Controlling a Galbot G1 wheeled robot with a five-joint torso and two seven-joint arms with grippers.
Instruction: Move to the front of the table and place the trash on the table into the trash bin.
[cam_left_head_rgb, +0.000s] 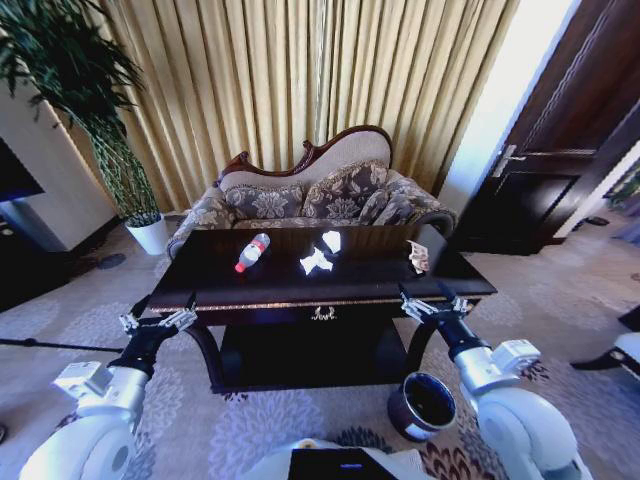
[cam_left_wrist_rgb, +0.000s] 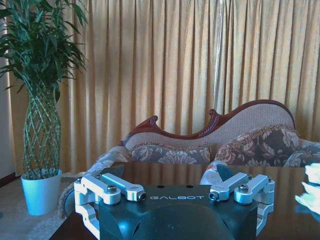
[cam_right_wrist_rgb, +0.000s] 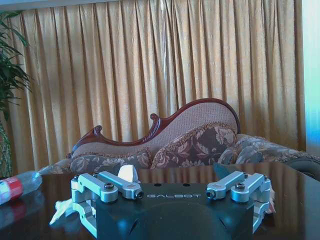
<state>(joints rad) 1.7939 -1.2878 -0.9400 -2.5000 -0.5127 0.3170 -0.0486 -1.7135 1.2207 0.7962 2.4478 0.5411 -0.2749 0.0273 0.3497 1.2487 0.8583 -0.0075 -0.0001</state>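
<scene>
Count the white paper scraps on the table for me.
2: one paper scrap mid-table, another just behind it toward the sofa. The item at the right end may be trash too; unclear.

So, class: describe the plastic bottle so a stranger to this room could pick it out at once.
Start at the big dark glossy table in front of the patterned sofa. On its top, toward the robot's left, the bottle lies on its side. It is clear plastic with a red label, unlike the crumpled white paper scraps near the middle.
</scene>
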